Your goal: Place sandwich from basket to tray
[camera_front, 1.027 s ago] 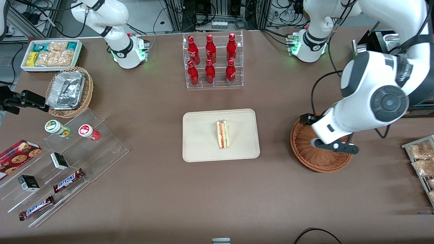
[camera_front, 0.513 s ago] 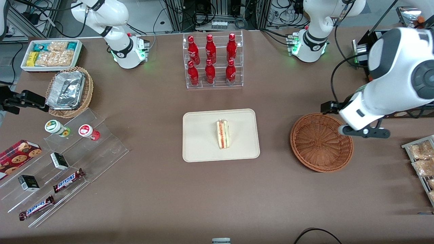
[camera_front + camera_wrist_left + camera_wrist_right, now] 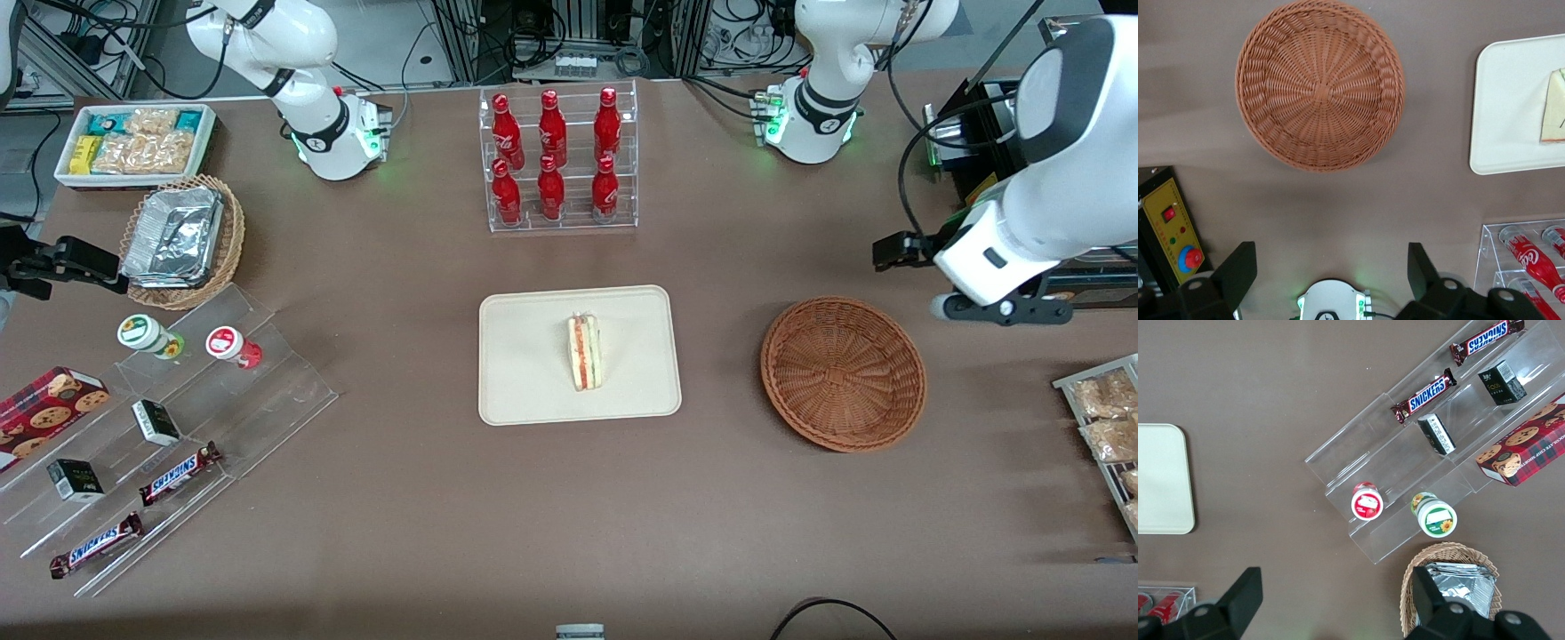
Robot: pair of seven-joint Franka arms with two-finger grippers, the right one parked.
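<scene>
Since the earlier frames the left arm has risen and swung off the basket (image 3: pixel 843 373) toward its own end of the tabletop (image 3: pixel 427 516); the claw (image 3: pixel 1331 280) now hangs high above the bare surface between the basket and the arm's base, and the basket, which the arm covered a second ago, lies fully exposed. The claw is spread, both fingers (image 3: pixel 1237 272) well apart with nothing between them. The sandwich (image 3: pixel 584 352) lies on the tray (image 3: pixel 524 391), near its middle, filling stripe facing up; the basket is empty. The claw holds nothing, so remaining risk is small and lies mainly in the retreat. The arm's forearm and wrist cables pass close above the dark control box (image 3: pixel 1171 230) and the rack at the working arm's end; a low or wide return path could snag a cable or nudge that equipment. A descent back toward the basket would risk knocking the light wicker bowl across the tabletop. The sandwich rests on a narrow edge and could tip over if the tray is bumped, although nothing is near it now.
</scene>
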